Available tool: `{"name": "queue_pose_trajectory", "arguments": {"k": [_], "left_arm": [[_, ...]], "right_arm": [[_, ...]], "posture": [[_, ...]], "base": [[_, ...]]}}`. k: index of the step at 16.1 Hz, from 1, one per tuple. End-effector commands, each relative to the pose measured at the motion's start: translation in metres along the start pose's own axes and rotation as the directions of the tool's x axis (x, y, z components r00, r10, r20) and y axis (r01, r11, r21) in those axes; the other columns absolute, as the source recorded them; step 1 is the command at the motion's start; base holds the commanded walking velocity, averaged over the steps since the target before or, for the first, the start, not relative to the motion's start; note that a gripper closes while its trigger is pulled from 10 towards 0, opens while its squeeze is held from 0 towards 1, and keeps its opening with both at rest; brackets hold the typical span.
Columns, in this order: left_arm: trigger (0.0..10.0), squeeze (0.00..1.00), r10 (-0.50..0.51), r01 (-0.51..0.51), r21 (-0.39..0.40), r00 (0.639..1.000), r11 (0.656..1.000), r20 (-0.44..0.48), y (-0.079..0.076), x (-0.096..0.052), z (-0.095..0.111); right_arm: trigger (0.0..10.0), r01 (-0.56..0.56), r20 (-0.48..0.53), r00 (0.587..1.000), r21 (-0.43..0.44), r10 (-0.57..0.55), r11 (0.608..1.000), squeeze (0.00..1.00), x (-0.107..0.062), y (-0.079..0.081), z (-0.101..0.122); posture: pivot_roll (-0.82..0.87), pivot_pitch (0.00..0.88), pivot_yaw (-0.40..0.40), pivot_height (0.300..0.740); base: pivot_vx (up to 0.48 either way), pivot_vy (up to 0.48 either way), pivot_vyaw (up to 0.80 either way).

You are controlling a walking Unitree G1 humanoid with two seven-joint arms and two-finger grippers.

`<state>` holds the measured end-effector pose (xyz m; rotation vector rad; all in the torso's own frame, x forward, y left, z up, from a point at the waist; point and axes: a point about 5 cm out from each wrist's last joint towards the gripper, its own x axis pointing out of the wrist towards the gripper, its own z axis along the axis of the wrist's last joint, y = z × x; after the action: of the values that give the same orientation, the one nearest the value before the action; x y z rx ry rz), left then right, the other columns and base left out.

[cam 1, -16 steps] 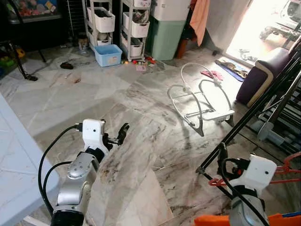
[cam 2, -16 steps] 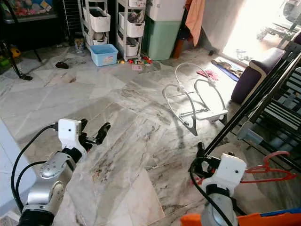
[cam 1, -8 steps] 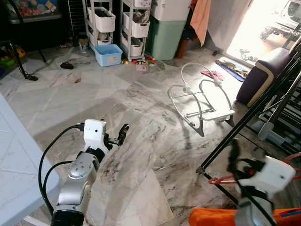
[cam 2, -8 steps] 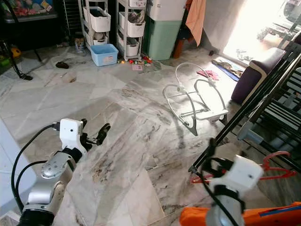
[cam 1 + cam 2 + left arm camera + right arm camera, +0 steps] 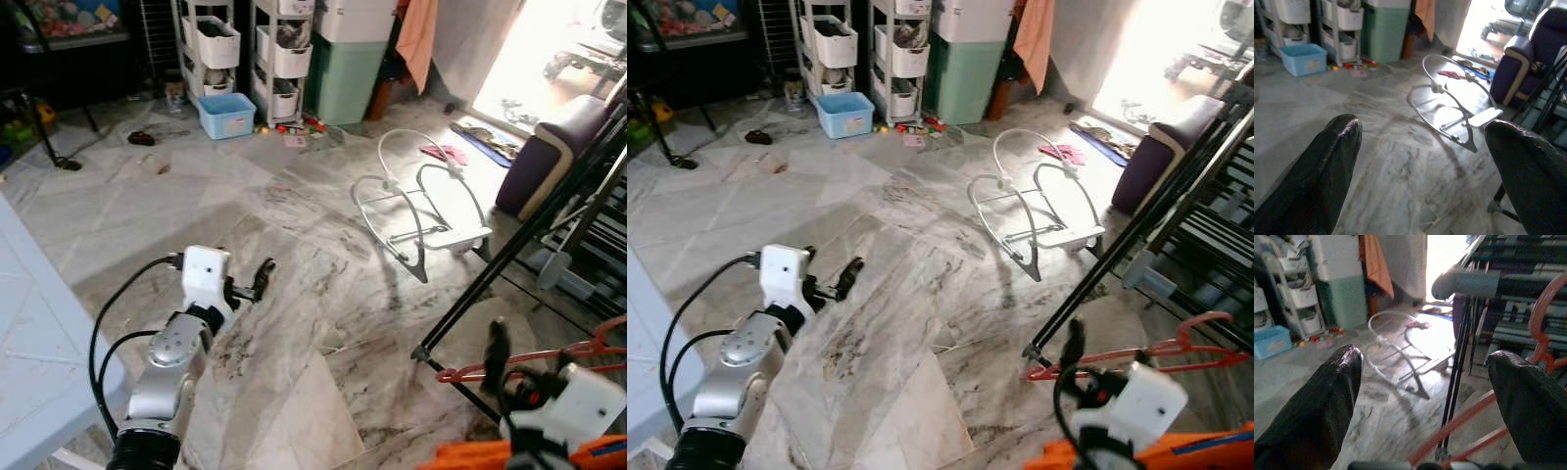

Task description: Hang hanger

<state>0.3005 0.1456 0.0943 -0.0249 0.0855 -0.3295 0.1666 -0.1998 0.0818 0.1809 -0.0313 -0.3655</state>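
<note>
Right tool [image 5: 1425, 396] agape, red hanger [image 5: 1136, 354] beside

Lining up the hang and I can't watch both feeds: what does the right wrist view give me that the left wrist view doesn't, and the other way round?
Right wrist view: the right gripper, open, with the red hanger crossing low between its fingers, and the drying rack's grey tube and black legs just ahead.

Left wrist view: the left gripper, open over bare marble floor, and the purple armchair by the bright doorway.

Both: the white bouncer frame, green cabinet, blue bin and orange cloth.
</note>
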Motion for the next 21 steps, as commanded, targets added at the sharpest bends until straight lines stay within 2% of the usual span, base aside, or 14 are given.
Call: {"name": "queue_pose_trajectory", "arguments": {"k": [1, 4, 8, 12, 16, 21], "left_arm": [[10.0, 0.0, -0.042, 0.042, 0.015, 0.999, 0.999, -0.005, -0.007, 0.003, 0.0], [10.0, 0.0, -0.094, 0.095, 0.045, 0.995, 0.994, -0.019, -0.01, 0.002, -0.002], [10.0, 0.0, -0.119, 0.121, 0.069, 0.992, 0.99, -0.032, -0.008, 0.003, 0.0], [10.0, 0.0, -0.158, 0.161, 0.098, 0.987, 0.982, -0.04, -0.006, 0.009, 0.004], [10.0, 0.0, -0.253, 0.257, 0.106, 0.966, 0.96, -0.05, -0.022, 0.026, 0.009], [10.0, 0.0, -0.29, 0.294, 0.101, 0.956, 0.95, -0.052, -0.034, 0.039, 0.011]], "right_arm": [[10.0, -0.034, -0.019, 0.999, -0.009, 0.033, 0.999, 0.0, -0.004, -0.002, -0.004], [10.0, -0.105, -0.041, 0.994, -0.097, 0.102, 0.99, 0.0, -0.002, -0.022, 0.0], [10.0, -0.188, -0.037, 0.982, -0.154, 0.185, 0.97, 0.0, 0.005, -0.028, 0.01], [10.0, -0.131, 0.0, 0.991, -0.104, 0.131, 0.986, 0.0, 0.005, -0.021, 0.006], [10.0, 0.002, 0.071, 0.997, -0.04, 0.001, 0.999, 0.0, 0.003, -0.01, 0.002], [10.0, 0.106, 0.122, 0.987, 0.015, -0.108, 0.994, 0.0, 0.006, -0.007, 0.002]], "posture": [[0.16, 0.037, -0.135, 0.74], [0.16, 0.051, -0.131, 0.74], [0.16, 0.052, -0.091, 0.74], [0.15, 0.042, -0.031, 0.74], [0.09, 0.015, 0.036, 0.74], [0.06, 0.0, 0.07, 0.74]], "base": [[0.0, 0.0, 0.0], [0.0, 0.0, 0.0], [0.0, 0.0, 0.0], [0.0, 0.0, 0.0], [0.0, 0.0, 0.0], [0.0, 0.0, 0.0]]}}
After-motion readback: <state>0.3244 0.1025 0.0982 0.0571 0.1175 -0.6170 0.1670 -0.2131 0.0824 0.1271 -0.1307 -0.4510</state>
